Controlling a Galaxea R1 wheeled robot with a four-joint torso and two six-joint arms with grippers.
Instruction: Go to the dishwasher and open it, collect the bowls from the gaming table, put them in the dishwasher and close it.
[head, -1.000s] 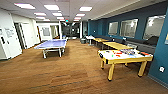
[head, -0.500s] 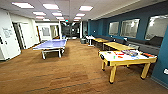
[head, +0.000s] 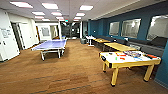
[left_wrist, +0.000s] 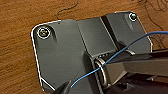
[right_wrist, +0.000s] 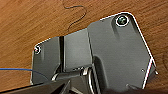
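Observation:
The gaming table (head: 140, 63) stands at the right of the head view, a long table with a glossy white top, yellow sides and yellow legs. Several small coloured things (head: 121, 55) in red, green and blue lie on its top; which of them are bowls I cannot tell. The dishwasher is out of view. Both wrist views look down past the robot's dark plate onto the brown wood-pattern floor (left_wrist: 17, 62), with a thin blue cable (left_wrist: 130, 45) crossing the left one.
A blue table-tennis table (head: 50, 45) stands at the left middle of the room. Low yellow tables (head: 120, 46) and a dark sofa (head: 155, 42) line the blue right wall. White walls and doors (head: 8, 42) run along the left. Open floor (head: 75, 72) lies ahead.
The whole head view has shifted slightly: the camera has moved forward, so the gaming table looks a little larger and nearer. Nothing in the room has moved.

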